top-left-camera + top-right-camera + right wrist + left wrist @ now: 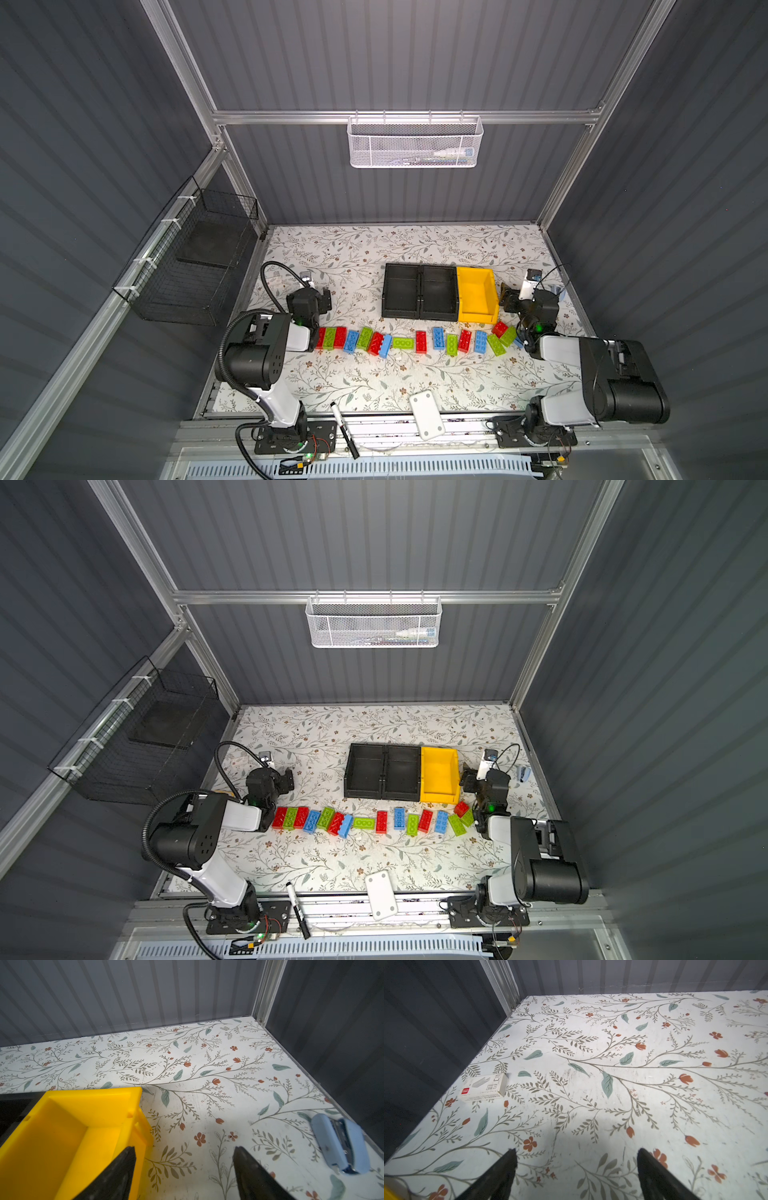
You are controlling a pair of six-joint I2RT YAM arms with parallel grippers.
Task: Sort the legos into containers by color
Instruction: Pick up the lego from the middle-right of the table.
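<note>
Plastic studded rectangular legos (421,341) lie near smooth boxy containers (420,291).

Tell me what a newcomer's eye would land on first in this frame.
A ragged row of red, lime green and light blue studded plastic bricks runs across the middle of the floral-patterned table. Just behind it stand two black rectangular plastic bins and, at the robot's right end, a bright yellow plastic bin, all three empty.
</note>
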